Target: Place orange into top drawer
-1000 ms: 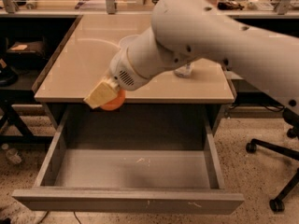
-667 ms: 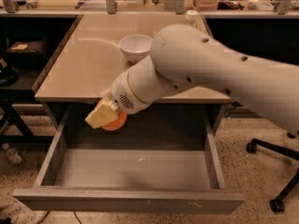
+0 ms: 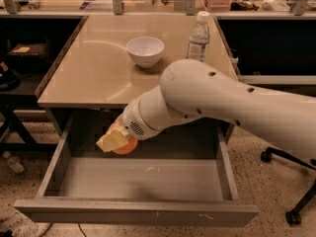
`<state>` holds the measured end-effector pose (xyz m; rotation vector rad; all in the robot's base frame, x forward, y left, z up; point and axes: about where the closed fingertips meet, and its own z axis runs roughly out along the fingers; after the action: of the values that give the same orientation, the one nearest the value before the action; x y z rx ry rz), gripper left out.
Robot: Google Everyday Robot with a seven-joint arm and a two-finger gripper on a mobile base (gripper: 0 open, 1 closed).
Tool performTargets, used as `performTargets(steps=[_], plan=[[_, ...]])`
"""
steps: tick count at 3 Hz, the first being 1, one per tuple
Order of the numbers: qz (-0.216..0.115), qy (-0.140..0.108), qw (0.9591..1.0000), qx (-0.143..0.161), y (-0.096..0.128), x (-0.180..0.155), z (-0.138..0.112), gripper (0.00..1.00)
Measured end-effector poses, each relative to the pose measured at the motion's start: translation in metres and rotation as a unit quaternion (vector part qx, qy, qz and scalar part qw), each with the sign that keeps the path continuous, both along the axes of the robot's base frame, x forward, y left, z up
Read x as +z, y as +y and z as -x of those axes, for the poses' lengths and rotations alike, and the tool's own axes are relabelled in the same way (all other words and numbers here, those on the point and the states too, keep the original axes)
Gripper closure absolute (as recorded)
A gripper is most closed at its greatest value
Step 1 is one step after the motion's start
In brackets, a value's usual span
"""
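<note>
Tan fingers (image 3: 111,140) are clamped on the orange (image 3: 126,147); one pad covers most of the fruit, so only its lower edge shows. The gripper (image 3: 117,143) hangs inside the open top drawer (image 3: 148,212), twd the drawer's rear left, w/ the orange over the grey drawer floor; whether it touches that floor can't be told. The white wrist & arm (image 3: 222,102) run up and out over the drawer's right side. The drawer is pulled out, front panel nearest the camera. Abv the drawer sits the tan tabletop (image 3: 89,78), w/ a white bowl (image 3: 145,51) & a water bottle (image 3: 198,33) on it, both well behind the drawer. A chair base (image 3: 291,201) stands right of the drawer
</note>
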<state>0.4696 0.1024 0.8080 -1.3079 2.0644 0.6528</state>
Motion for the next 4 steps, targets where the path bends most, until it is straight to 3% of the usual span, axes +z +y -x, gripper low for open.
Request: performTargets(steps=[1, 2, 3, 4], plan=[[-0.016, -0.008, 0.9997, -0.013, 0.0, -0.018, -0.001, 1.0], [-0.023, -0.035, 0.9985, -0.034, -0.009, -0.059, -0.011, 1.0], [-0.008, -0.058, 0.9969, -0.051, -0.02, -0.086, -0.018, 1.0], [0.004, -0.064, 0.9958, -0.065, -0.031, -0.112, -0.02, 1.0]])
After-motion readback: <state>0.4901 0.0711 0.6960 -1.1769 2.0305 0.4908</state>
